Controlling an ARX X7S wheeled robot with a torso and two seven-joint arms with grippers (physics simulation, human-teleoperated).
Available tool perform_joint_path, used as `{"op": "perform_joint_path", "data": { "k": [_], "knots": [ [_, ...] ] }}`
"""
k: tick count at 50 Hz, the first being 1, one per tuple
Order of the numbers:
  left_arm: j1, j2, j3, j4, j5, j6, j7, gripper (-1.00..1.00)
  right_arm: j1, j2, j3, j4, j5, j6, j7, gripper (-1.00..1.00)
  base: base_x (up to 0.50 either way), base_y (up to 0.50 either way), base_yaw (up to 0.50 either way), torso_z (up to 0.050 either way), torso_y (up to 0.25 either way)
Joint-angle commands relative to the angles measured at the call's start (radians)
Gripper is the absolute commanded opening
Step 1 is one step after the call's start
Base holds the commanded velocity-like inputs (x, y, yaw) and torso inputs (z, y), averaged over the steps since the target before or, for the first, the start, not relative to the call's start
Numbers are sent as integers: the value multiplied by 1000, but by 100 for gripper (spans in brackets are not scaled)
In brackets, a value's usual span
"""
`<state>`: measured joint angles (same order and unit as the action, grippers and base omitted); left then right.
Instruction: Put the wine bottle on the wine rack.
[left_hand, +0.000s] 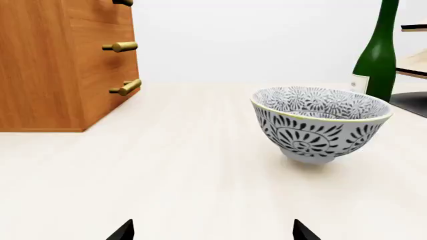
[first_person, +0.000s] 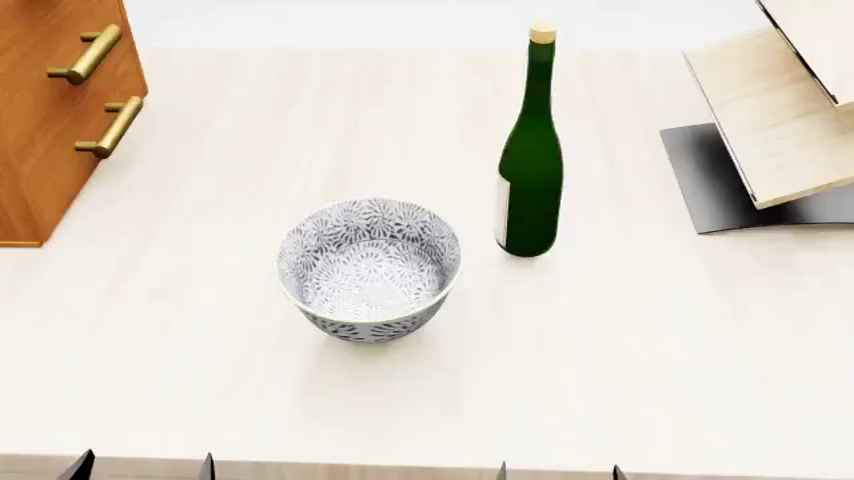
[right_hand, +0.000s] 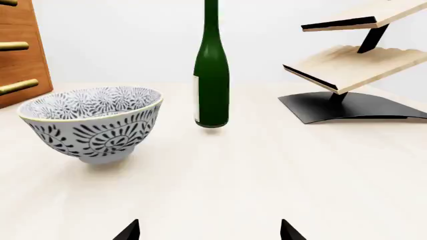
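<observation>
Nearest, both grippers sit at the table's (first_person: 641, 380) front edge, the left gripper (first_person: 143, 466) and right gripper (first_person: 558, 470) each with jaws spread and holding nothing. Beyond stands a patterned bowl (first_person: 370, 268). Further back, the wine bottle (first_person: 530, 170) stands upright, apart from the wine rack (first_person: 781, 120) at the right and the cabinet (first_person: 54, 110) at the far left.

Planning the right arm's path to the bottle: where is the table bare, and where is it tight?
Bare: the near strip between the patterned bowl and the table edge, and right of the dark-green glass wine bottle, up to the pale-wood wine rack. Tightest: the bowl-to-bottle gap.
</observation>
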<state>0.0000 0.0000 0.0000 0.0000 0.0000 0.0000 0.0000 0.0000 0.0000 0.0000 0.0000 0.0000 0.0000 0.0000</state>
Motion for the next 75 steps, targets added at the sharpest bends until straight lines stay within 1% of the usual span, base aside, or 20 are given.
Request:
{"op": "perform_joint_path", "data": {
  "k": [1,16,19,25,28,38,41,42,46,52,57,62,68,75],
  "knots": [
    [1,-26,29,4,-26,-2,-29,100,0,14,-19,-1,14,1,19,100,0,0,0,0,0],
    [11,-59,67,27,-62,1,-66,100,-11,54,-63,-31,50,-2,74,100,0,0,0,0,0],
    [27,-65,71,69,-65,0,-75,100,-30,61,-69,-84,55,-1,80,100,0,0,0,0,0],
    [57,-79,73,162,-78,-12,-88,100,-87,79,-90,-260,19,13,111,100,0,0,0,0,0],
    [90,-88,79,244,-91,-2,-84,100,-113,87,-95,-331,24,17,113,100,0,0,0,0,0],
    [145,-109,83,386,-104,0,-104,100,-174,112,-115,-504,-6,1,138,100,0,0,0,0,0],
    [167,-115,83,433,-99,20,-115,100,-192,118,-119,-549,-11,1,145,100,0,0,0,0,0],
    [182,-117,82,455,-105,49,-112,100,-206,121,-122,-576,-22,-6,150,100,0,0,0,0,0],
    [208,-124,84,510,-87,63,-129,100,-235,131,-128,-642,-18,-8,152,100,0,0,0,0,0],
    [242,-135,89,565,-78,96,-140,100,-253,141,-133,-675,-14,-39,160,100,0,0,0,0,0],
    [261,-142,88,601,-77,120,-149,100,-283,150,-133,-727,-29,-110,173,100,0,0,0,0,0],
    [298,-142,79,638,-58,203,-168,100,-312,160,-141,-766,-51,-153,181,100,0,0,0,0,0],
    [338,-140,72,646,-45,345,-182,100,-348,170,-150,-769,-90,-312,199,100,0,0,0,0,0],
    [359,-138,71,644,-18,431,-198,100,-366,180,-157,-765,-99,-385,213,100,0,0,0,0,0]
  ]
}}
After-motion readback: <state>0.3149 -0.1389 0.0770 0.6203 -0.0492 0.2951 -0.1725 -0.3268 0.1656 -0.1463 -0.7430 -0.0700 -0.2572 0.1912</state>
